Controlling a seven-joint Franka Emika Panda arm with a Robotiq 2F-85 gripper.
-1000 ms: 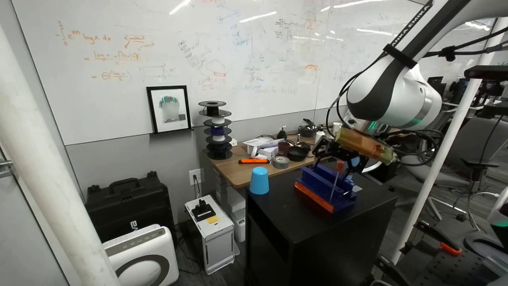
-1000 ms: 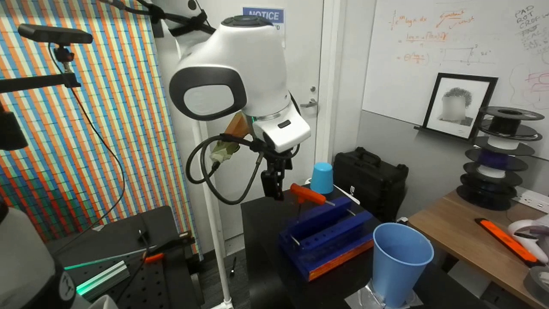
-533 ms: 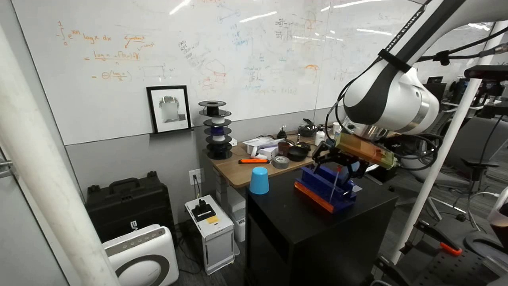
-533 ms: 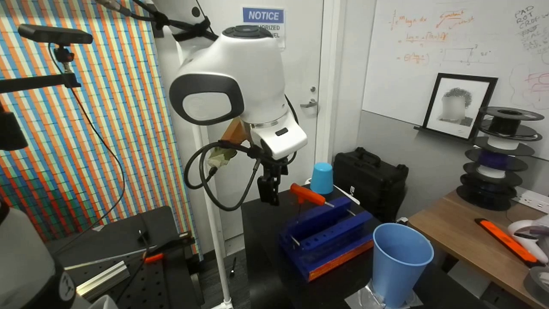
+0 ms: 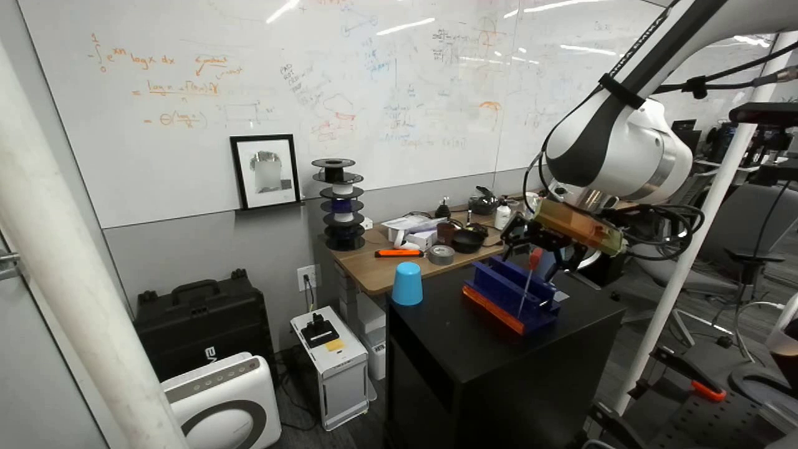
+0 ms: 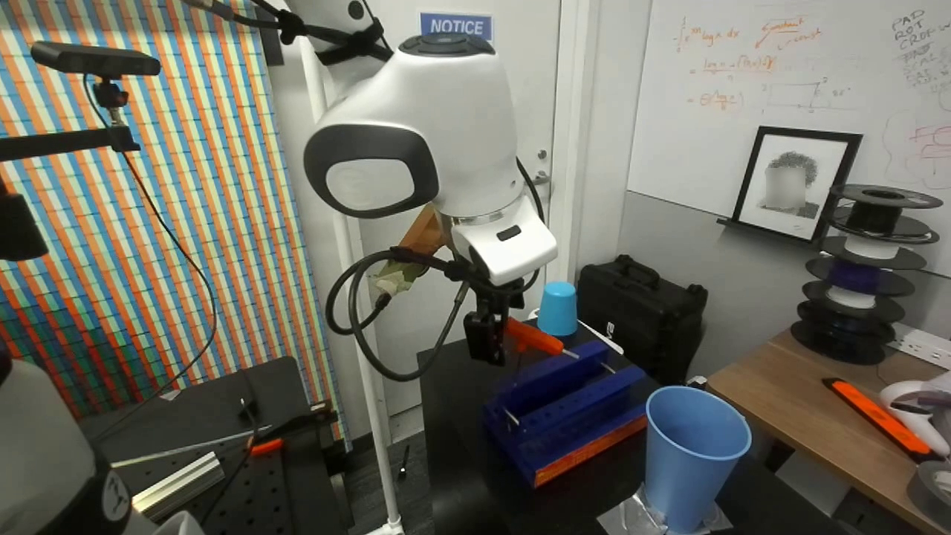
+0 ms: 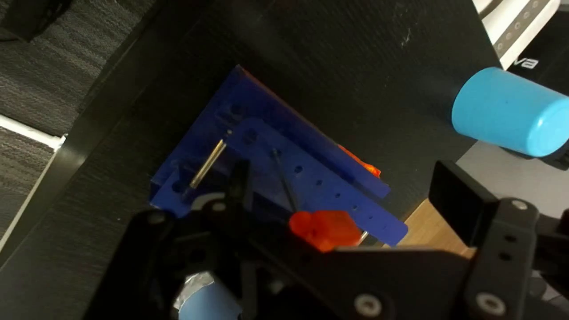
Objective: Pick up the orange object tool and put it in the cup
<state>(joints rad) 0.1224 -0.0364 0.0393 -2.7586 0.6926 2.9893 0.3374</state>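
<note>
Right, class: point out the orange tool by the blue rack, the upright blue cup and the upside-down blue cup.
Orange tool [image 6: 539, 339], in an exterior view: its handle.
Upright blue cup [image 6: 689, 483], in an exterior view: its outer wall.
Upside-down blue cup [image 7: 500, 110], in the wrist view: its side wall.

Gripper shifted a bit, now hiding pt. of orange tool, ext. view

At two o'clock in an exterior view, letters are being worn by a black-and-white arm with black cables; in the wrist view, silver screws are being shown at five.
</note>
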